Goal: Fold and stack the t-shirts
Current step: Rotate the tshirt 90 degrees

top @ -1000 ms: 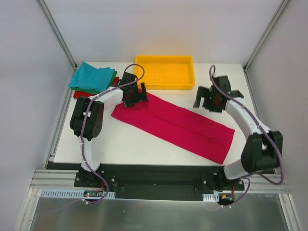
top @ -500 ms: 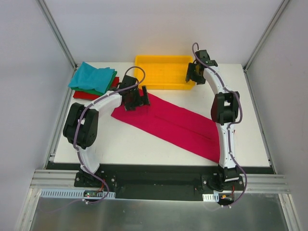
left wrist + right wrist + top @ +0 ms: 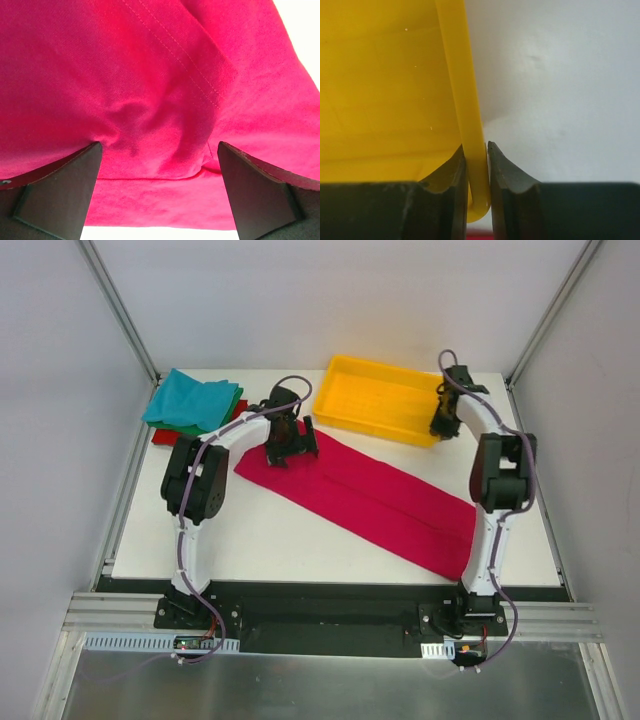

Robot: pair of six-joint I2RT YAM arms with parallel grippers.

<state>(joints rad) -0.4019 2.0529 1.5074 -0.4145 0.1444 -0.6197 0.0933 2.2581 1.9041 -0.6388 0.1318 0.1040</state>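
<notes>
My right claw (image 3: 477, 170) clamped shut on yellow tray (image 3: 461, 75) rim.
Left claw (image 3: 159, 150) gapes empty at pink t-shirt (image 3: 150, 75) edge; bare table (image 3: 270, 540) at 6 o'clock.

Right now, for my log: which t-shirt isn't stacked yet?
The magenta-pink t-shirt, lying alone mid-table under the left gripper; the teal-topped pile sits far left.

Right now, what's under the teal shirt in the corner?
Only edges of a green shirt and a red shirt peek out beneath the teal shirt. The rest is covered.
</notes>
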